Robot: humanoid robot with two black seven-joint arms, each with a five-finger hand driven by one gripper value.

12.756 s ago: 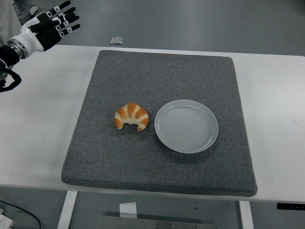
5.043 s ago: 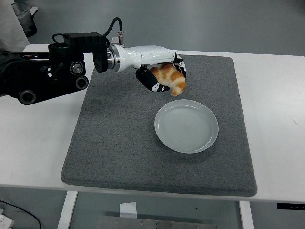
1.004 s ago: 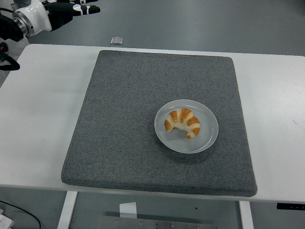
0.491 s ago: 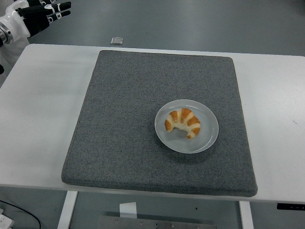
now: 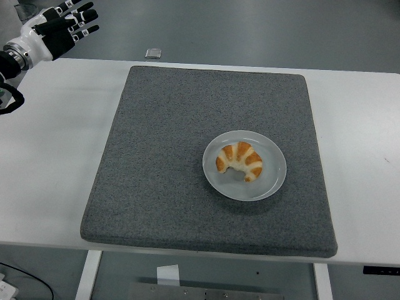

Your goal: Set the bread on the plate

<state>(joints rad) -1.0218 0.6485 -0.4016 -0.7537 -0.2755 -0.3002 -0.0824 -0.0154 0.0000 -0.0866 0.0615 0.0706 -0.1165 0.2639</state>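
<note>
We see a smooth, slightly glossy plate [image 5: 272, 178], ceramic by its look, on a rough, matt grey mat [image 5: 156, 156] like felt. The bread [image 5: 240, 160] has a browned, faintly shiny crust. The white table [image 5: 56, 162] is smooth, and the left hand [image 5: 59, 28] looks like hard black-and-white plastic.

My left hand [image 5: 59, 28] now sits empty at the far-left corner, fingers spread; the bread [image 5: 240, 160] lies on the plate [image 5: 272, 179], on the mat [image 5: 156, 156].
</note>
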